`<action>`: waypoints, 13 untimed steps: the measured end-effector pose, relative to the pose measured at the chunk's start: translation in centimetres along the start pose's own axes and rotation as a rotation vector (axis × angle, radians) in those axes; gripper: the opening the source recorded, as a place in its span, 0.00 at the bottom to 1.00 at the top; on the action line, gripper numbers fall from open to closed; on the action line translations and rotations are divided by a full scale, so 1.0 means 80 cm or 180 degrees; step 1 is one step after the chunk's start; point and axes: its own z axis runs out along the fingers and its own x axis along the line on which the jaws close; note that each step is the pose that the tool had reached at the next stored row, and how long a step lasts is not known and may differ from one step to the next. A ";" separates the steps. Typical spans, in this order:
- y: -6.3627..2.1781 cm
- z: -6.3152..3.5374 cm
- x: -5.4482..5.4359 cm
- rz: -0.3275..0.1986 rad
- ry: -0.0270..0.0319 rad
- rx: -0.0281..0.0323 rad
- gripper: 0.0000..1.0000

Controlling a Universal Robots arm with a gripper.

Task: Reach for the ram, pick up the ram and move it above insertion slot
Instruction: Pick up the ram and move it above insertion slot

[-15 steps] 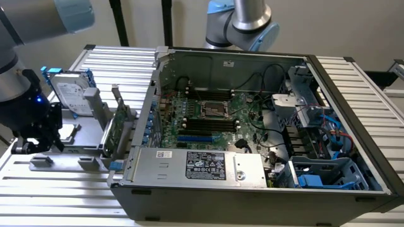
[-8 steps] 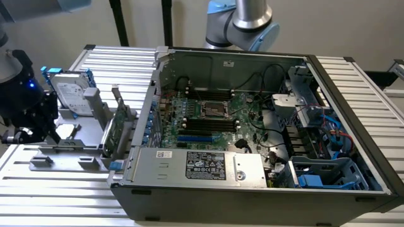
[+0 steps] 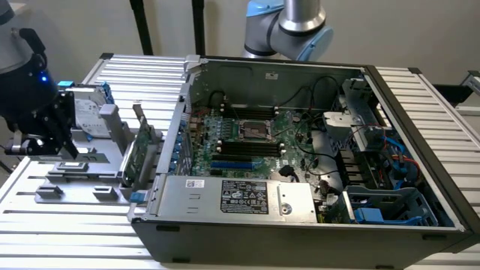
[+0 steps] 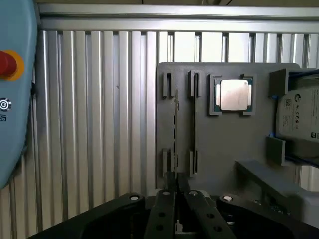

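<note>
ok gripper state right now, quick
gripper: closed, apparently pinching the ram, which is held on edge above the grey holder

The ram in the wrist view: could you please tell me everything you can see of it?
The ram shows edge-on as a thin, dark, straight stick, held on edge in the air above the grey holder. The shut gripper grips it.
</note>
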 end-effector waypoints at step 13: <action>-0.073 -0.074 -0.001 -0.0001 -0.0012 -0.0007 0.13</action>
